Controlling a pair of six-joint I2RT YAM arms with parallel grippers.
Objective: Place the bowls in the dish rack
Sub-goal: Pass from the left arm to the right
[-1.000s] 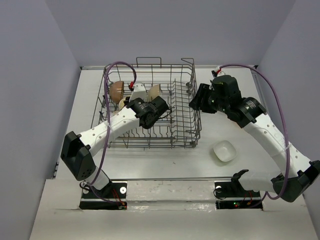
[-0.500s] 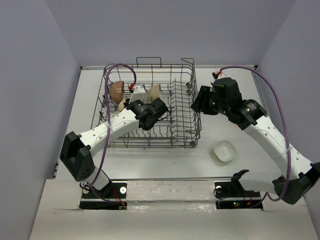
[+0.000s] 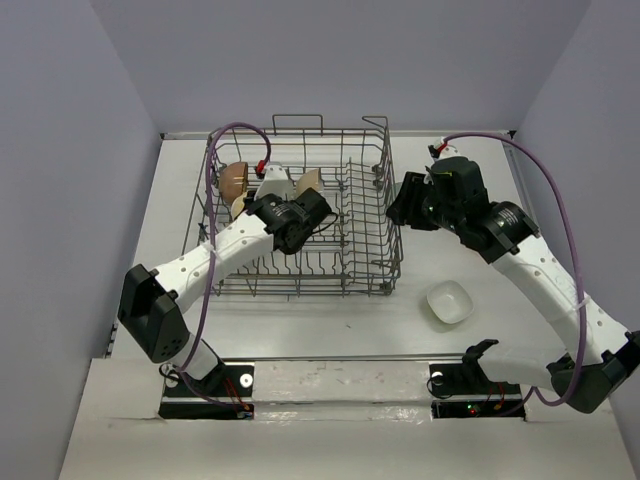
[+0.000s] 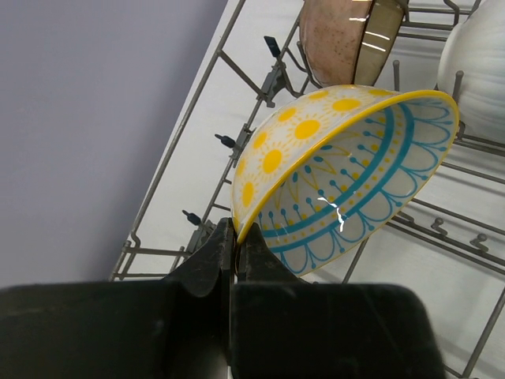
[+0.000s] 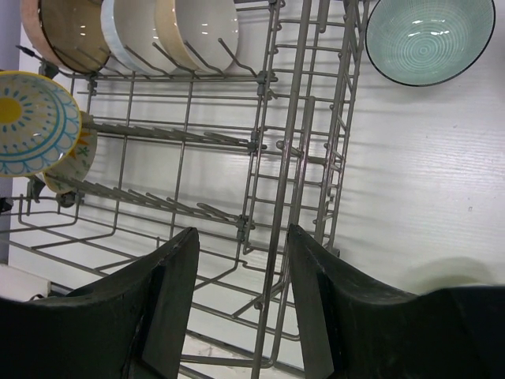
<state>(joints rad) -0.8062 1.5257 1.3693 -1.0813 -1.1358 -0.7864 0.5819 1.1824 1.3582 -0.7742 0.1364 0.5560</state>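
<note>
On the white table [image 3: 178, 200], seen from above, the grey wire dish rack [image 3: 300, 284] sits left of centre, boxed in by plain lavender-grey walls [image 3: 60, 150]. Three bowls stand on edge along its far-left row: a brown bowl [image 3: 233, 180], a white bowl [image 3: 275, 184] and a cream bowl [image 3: 309, 183]. The left arm [image 3: 215, 255] reaches in over the near rim. The right arm [image 3: 530, 260] hangs beside the rack's right wall. Out on the table at near right, a squarish white bowl [image 3: 448, 302] lies alone, mouth up.

Over to the left wrist: the left gripper [image 4: 235, 241] is pinched tight on the rim of a sun-patterned bowl [image 4: 347, 174]. It has yellow suns outside, and blue arcs with a yellow edge inside. It is tipped on its side within the rack, close to the left wall; whether it rests on the tines, I cannot tell. Beyond it the brown bowl shows speckles, with the white one at the frame edge.

Right wrist: the right gripper [image 5: 243, 237] has its jaws apart and grips nothing, looking down on the rack's side wall. A pale teal bowl [image 5: 430, 35], finely ringed and dark-rimmed, sits upright on the table just outside that wall. Across the rack is the sun-patterned bowl, with a second yellow-patterned bowl [image 5: 77, 162] right beside it.
</note>
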